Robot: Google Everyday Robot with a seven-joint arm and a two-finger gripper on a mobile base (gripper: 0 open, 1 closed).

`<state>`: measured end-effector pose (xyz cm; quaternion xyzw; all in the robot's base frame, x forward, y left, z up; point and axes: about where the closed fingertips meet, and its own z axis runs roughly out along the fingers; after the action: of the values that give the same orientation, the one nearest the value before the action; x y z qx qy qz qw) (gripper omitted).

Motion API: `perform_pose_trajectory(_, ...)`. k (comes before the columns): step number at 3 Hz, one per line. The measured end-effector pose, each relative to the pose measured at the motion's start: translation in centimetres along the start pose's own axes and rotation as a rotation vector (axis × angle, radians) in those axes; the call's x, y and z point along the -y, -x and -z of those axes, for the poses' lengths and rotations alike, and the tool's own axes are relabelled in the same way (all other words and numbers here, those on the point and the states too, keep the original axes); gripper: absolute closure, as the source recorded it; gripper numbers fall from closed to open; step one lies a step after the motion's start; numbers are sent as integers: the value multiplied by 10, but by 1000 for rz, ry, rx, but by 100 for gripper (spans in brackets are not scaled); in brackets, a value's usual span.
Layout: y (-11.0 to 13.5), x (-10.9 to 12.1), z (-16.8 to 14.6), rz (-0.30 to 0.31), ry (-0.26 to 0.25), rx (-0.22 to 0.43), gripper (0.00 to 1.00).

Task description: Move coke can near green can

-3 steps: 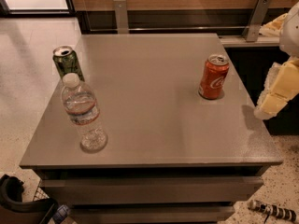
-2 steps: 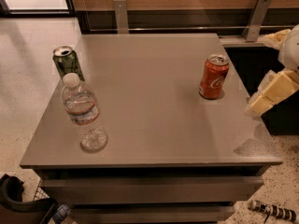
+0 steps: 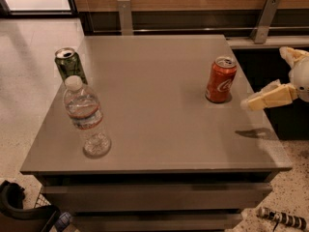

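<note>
Your gripper (image 3: pixel 265 79) hangs over the right edge of the grey table (image 3: pixel 154 105), just right of the coke can (image 3: pixel 221 80) and not touching it. Its two pale fingers (image 3: pixel 268 97) are spread apart with nothing between them. The coke can stands upright on the table's right side. The green can (image 3: pixel 70 65) stands upright at the far left (well apart from the red one), with a clear water bottle (image 3: pixel 87 117) just in front of it.

The gripper (image 3: pixel 264 79) showed at the right edge of the view: two pale cream fingers (image 3: pixel 268 96), blunt and wedge-shaped with a faintly yellowed, padded look, set well apart and joined to a rounded whitish-grey wrist housing (image 3: pixel 303 77) cut by the frame
</note>
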<state>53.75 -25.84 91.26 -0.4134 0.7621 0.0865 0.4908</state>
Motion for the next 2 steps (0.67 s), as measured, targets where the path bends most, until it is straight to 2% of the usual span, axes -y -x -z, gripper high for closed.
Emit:
perform_pose_trajectory(1, 5, 14, 0, -23, -57, 43, 0)
perform_pose_trajectory(2, 5, 10, -1, -16, -40, 33, 0)
